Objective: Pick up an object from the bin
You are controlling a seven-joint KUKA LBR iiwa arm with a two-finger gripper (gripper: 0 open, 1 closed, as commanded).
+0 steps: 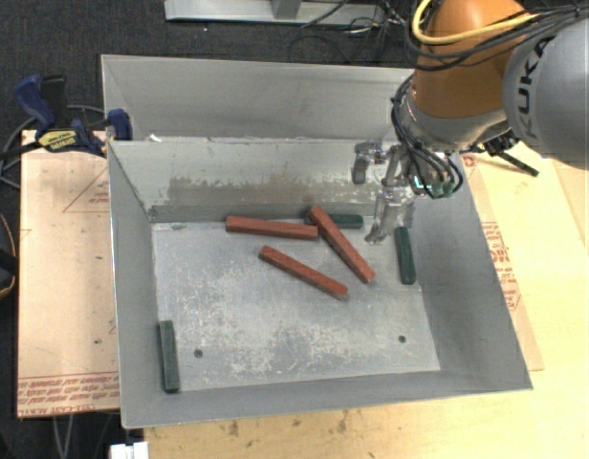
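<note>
My gripper [388, 224] hangs over the back right part of the bin, open, with nothing between its fingers. Just below and right of it a short dark green stick [405, 256] lies on the floor, pointing front to back. To its left a red-brown stick [342, 245] lies slanted, its far end resting over a second dark green stick [346, 220] by the back wall. None of these is touched by the gripper.
Two more red-brown sticks lie further left: one [272, 227] along the back, one [303, 272] slanted in the middle. Another dark green stick [167, 357] lies by the front left corner. The bin's right wall slopes up close beside the gripper.
</note>
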